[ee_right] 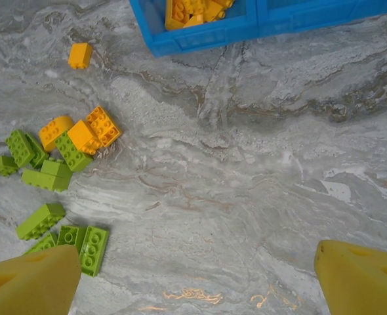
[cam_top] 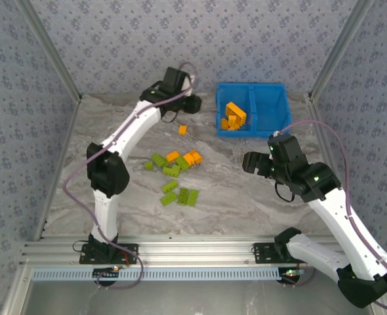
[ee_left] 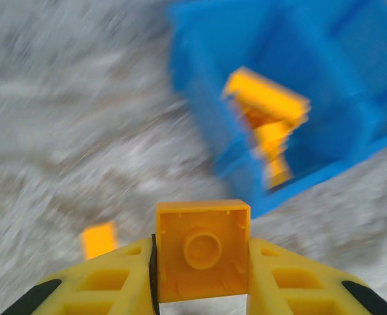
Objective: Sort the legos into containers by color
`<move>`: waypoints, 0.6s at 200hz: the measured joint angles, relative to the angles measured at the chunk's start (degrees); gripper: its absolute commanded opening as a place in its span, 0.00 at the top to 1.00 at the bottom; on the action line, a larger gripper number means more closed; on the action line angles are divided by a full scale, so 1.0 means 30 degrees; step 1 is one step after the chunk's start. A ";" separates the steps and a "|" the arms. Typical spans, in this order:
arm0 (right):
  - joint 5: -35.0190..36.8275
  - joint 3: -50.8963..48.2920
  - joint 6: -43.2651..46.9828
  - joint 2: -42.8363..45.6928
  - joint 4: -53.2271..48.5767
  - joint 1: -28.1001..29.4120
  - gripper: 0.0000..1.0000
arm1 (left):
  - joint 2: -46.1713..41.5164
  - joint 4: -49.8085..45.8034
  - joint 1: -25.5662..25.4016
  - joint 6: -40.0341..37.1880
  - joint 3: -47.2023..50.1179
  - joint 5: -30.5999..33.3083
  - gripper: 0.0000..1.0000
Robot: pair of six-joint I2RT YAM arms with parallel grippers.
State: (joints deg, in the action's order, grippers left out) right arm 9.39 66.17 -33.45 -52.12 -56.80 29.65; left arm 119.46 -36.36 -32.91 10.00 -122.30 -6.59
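Left end effector point(ee_left: 203, 266) clenched on square orange brick point(ee_left: 203, 243), near blue bin point(cam_top: 271, 108), orange legos point(cam_top: 234, 116) piled in its left compartment, right end effector point(ee_right: 197, 279) released above bench point(ee_right: 246, 164), green and orange legos point(ee_right: 56, 170) loose there

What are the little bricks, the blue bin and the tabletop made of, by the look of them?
Bricks: hard moulded plastic, smooth, with crisp studs. Blue bin: plastic too, smooth one-colour walls. Tabletop: looks like grey veined marble, though it may be a printed sheet; can't tell.
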 measured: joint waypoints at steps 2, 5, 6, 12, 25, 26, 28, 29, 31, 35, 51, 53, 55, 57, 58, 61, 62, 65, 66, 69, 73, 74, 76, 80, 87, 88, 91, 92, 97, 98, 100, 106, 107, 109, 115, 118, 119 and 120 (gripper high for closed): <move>0.0036 0.0000 -0.0029 0.0022 0.0000 0.0000 0.05 | 0.0051 0.0036 -0.0226 -0.0036 -0.0321 0.0066 0.67; 0.0087 0.0000 -0.0066 0.0080 -0.0007 0.0000 0.05 | 0.0197 0.0124 -0.0488 -0.0080 -0.0721 0.0117 0.67; 0.0102 0.0000 -0.0080 0.0102 0.0000 0.0000 0.05 | 0.0291 0.0131 -0.0634 -0.0131 -0.0947 0.0160 0.67; 0.0146 0.0000 -0.0131 0.0211 -0.0007 -0.0022 0.05 | 0.0670 0.0299 -0.1224 -0.0270 -0.1916 0.0284 0.67; 0.0240 0.0000 -0.0219 0.0503 -0.0007 -0.0058 0.05 | 0.2069 0.0670 -0.2302 -0.0641 -0.4466 0.0408 0.67; 0.0255 0.0000 -0.0226 0.0539 -0.0007 -0.0066 0.05 | 0.2178 0.0678 -0.2353 -0.0656 -0.4612 0.0415 0.67; 0.0255 0.0000 -0.0226 0.0576 -0.0007 -0.0080 0.05 | 0.2470 0.0707 -0.2477 -0.0707 -0.5093 0.0437 0.67; 0.0248 0.0000 -0.0233 0.0619 -0.0007 -0.0087 0.05 | 0.2557 0.0707 -0.2521 -0.0714 -0.5253 0.0437 0.67; 0.0255 0.0000 -0.0233 0.0670 -0.0007 -0.0087 0.05 | 0.2863 0.0816 -0.2645 -0.0780 -0.5690 0.0452 0.67; 0.0277 0.0000 -0.0328 0.0780 -0.0007 -0.0109 0.05 | 0.3541 0.0874 -0.2849 -0.0911 -0.6623 0.0474 0.67; 0.0313 -0.0007 -0.0619 0.1239 -0.0044 -0.0160 0.05 | 0.6098 0.1217 -0.3271 -0.1253 -0.9566 0.0576 0.66; 0.0313 -0.0007 -0.0656 0.1290 -0.0058 -0.0168 0.05 | 0.6433 0.1275 -0.3300 -0.1297 -0.9843 0.0590 0.66; 0.0313 -0.0007 -0.0685 0.1348 -0.0066 -0.0182 0.05 | 0.6739 0.1319 -0.3315 -0.1348 -1.0120 0.0648 0.66; 0.0313 -0.0015 -0.0721 0.1399 -0.0080 -0.0175 0.05 | 0.7023 0.1348 -0.3337 -0.1341 -1.0367 0.0648 0.66; 0.0321 -0.0022 -0.0736 0.1443 -0.0095 -0.0175 0.05 | 0.7125 0.1362 -0.3337 -0.1355 -1.0440 0.0656 0.66; 0.0321 -0.0051 -0.0780 0.1537 -0.0095 -0.0175 0.05 | 0.7614 0.1464 -0.3359 -0.1413 -1.0732 0.0714 0.65; 0.0321 -0.0058 -0.0801 0.1581 -0.0095 -0.0175 0.05 | 0.7694 0.1494 -0.3366 -0.1406 -1.0783 0.0721 0.65; 0.0321 -0.0102 -0.0823 0.1676 -0.0102 -0.0175 0.05 | 0.8043 0.1574 -0.3373 -0.1428 -1.0936 0.0801 0.65; 0.0321 -0.0117 -0.0838 0.1698 -0.0102 -0.0175 0.05 | 0.8218 0.1639 -0.3373 -0.1428 -1.0979 0.0838 0.65; 0.0321 -0.0175 -0.0925 0.1821 -0.0131 -0.0175 0.05 | 0.8524 0.1719 -0.3373 -0.1472 -1.1060 0.0933 0.64; 0.0321 -0.0248 -0.0954 0.1938 -0.0160 -0.0182 0.05 | 0.8918 0.1807 -0.3373 -0.1479 -1.1103 0.1042 0.63; 0.0321 -0.0270 -0.0991 0.1989 -0.0168 -0.0182 0.05 | 0.8990 0.1821 -0.3373 -0.1479 -1.1103 0.1071 0.63; 0.0321 -0.0299 -0.1020 0.2033 -0.0189 -0.0182 0.05 | 0.9180 0.1865 -0.3359 -0.1479 -1.1111 0.1137 0.62; 0.0321 -0.0386 -0.1064 0.2157 -0.0240 -0.0211 0.05 | 0.9595 0.1916 -0.3344 -0.1494 -1.1111 0.1253 0.61; 0.0321 -0.0517 -0.1107 0.2324 -0.0328 -0.0226 0.04 | 1.0171 0.1989 -0.3315 -0.1508 -1.1111 0.1472 0.60; 0.0313 -0.0546 -0.1129 0.2353 -0.0350 -0.0233 0.04 | 1.0302 0.1996 -0.3315 -0.1508 -1.1111 0.1537 0.60; 0.0313 -0.0590 -0.1151 0.2412 -0.0386 -0.0248 0.04 | 1.0513 0.2025 -0.3315 -0.1472 -1.1111 0.1603 0.59; 0.0313 -0.0597 -0.1151 0.2419 -0.0401 -0.0255 0.04 | 1.0571 0.2025 -0.3308 -0.1486 -1.1111 0.1610 0.59; 0.0313 -0.0641 -0.1188 0.2506 -0.0495 -0.0270 0.04 | 1.0907 0.2047 -0.3286 -0.1472 -1.1111 0.1676 0.57; 0.0313 -0.0648 -0.1202 0.2514 -0.0503 -0.0270 0.04 | 1.0994 0.2055 -0.3286 -0.1472 -1.1111 0.1712 0.56; 0.0313 -0.0670 -0.1217 0.2535 -0.0517 -0.0270 0.04 | 1.1081 0.2055 -0.3286 -0.1494 -1.1111 0.1741 0.55; 0.0313 -0.0714 -0.1224 0.2594 -0.0532 -0.0277 0.04 | 1.1409 0.2055 -0.3264 -0.1479 -1.1103 0.1872 0.51; 0.0313 -0.0714 -0.1224 0.2594 -0.0532 -0.0284 0.04 | 1.1438 0.2055 -0.3257 -0.1501 -1.1103 0.1872 0.50; 0.0313 -0.0729 -0.1224 0.2594 -0.0539 -0.0299 0.04 | 1.1519 0.2055 -0.3242 -0.1523 -1.1103 0.1894 0.49; 0.0313 -0.0729 -0.1231 0.2601 -0.0576 -0.0299 0.04 | 1.1672 0.2047 -0.3228 -0.1537 -1.1103 0.1967 0.44; 0.0313 -0.0729 -0.1231 0.2608 -0.0576 -0.0306 0.04 | 1.1715 0.2047 -0.3213 -0.1406 -1.1103 0.1996 0.42; 0.0313 -0.0729 -0.1231 0.2608 -0.0576 -0.0306 0.04 | 1.1723 0.2047 -0.3213 -0.1501 -1.1103 0.1996 0.41; 0.0313 -0.0729 -0.1231 0.2616 -0.0576 -0.0306 0.04 | 1.1723 0.2047 -0.3213 -0.1566 -1.1103 0.2004 0.40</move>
State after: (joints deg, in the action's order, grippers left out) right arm 10.33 63.99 -37.15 -44.27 -58.52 28.73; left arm 154.63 -30.22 -42.54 5.30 -155.61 -0.58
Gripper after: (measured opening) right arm 0.958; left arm 0.517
